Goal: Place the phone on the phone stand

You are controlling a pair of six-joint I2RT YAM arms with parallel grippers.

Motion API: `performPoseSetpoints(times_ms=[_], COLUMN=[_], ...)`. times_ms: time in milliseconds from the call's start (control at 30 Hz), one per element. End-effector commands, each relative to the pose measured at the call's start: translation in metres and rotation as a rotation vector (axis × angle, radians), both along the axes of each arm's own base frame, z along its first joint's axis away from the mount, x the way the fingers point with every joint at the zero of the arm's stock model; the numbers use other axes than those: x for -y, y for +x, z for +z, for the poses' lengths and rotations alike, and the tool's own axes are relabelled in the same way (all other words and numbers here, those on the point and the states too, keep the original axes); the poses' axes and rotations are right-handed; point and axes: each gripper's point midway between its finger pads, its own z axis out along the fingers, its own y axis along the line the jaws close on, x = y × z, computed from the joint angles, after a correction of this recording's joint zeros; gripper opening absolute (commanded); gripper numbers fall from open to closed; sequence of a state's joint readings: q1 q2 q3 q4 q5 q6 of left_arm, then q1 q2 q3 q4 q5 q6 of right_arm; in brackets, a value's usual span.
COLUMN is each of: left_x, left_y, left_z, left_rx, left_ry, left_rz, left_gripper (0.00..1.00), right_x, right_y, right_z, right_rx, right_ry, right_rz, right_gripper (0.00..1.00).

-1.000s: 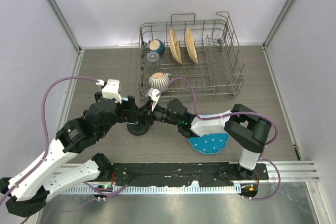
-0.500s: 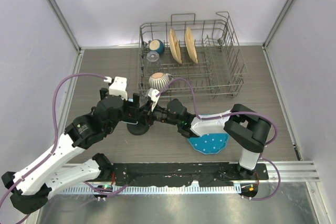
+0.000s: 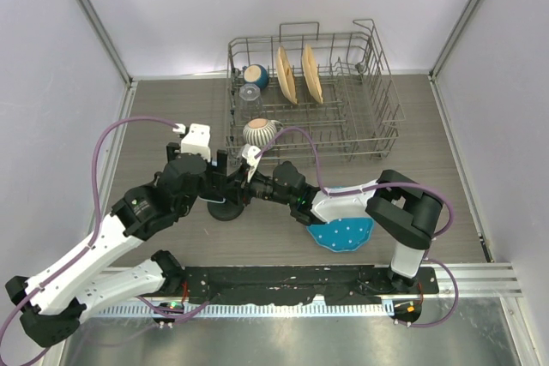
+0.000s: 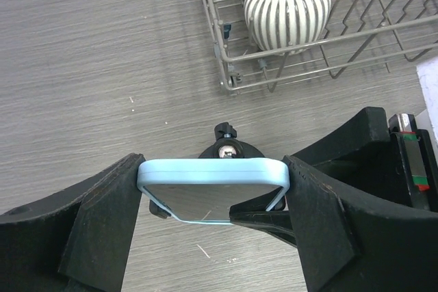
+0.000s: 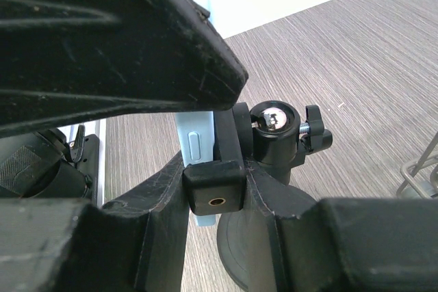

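The phone [image 4: 212,186] sits at the phone stand [image 5: 274,135] near the middle of the table [image 4: 82,66]. In the right wrist view its blue rim is tucked behind the stand's upright clamp arm. The left gripper [image 4: 213,172] spans it wide, a finger against each of two opposite edges with no gap showing. The right gripper [image 5: 213,200] is closed narrow on the stand's clamp block, steadying it.

I judge this to be the seating step. The phone looks to be in the cradle, though whether it rests fully home is hidden.

The next move likely calls for a small settle into the fork. The right gripper would then let go of the stand and back off, while the left stays on the phone.

Room is tight. One left finger looms just over the right gripper's fingers. The wire edge of the dish rack [image 3: 377,109] stands just behind the stand, with a striped mug [image 4: 287,5] inside its near corner. Open table lies to the left and toward the near edge, the better way out.
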State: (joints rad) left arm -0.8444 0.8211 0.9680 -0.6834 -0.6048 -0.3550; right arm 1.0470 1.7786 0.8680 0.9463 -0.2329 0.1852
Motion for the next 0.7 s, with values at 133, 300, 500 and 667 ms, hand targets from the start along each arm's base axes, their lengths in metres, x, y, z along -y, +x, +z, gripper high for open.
performPoseSetpoints(times_ms=[133, 300, 500, 667], left_x=[0.011, -0.011, -0.027, -0.034], left_y=[0.005, 0.006, 0.001, 0.002], left_z=[0.012, 0.012, 0.023, 0.026], left_rx=[0.059, 0.079, 0.143, 0.168], left_ry=[-0.046, 0.036, 0.017, 0.025], left_rz=[-0.032, 0.03, 0.068, 0.088], left_gripper=[0.52, 0.0, 0.0, 0.0], right_x=[-0.006, 0.001, 0.039, 0.08], right_y=[0.0, -0.002, -0.01, 0.014], right_z=[0.057, 0.059, 0.083, 0.097], right_rx=[0.103, 0.106, 0.212, 0.223], right_ry=[0.143, 0.167, 0.269, 0.342], right_rz=[0.008, -0.003, -0.059, -0.274], right_gripper=[0.01, 0.85, 0.85, 0.85])
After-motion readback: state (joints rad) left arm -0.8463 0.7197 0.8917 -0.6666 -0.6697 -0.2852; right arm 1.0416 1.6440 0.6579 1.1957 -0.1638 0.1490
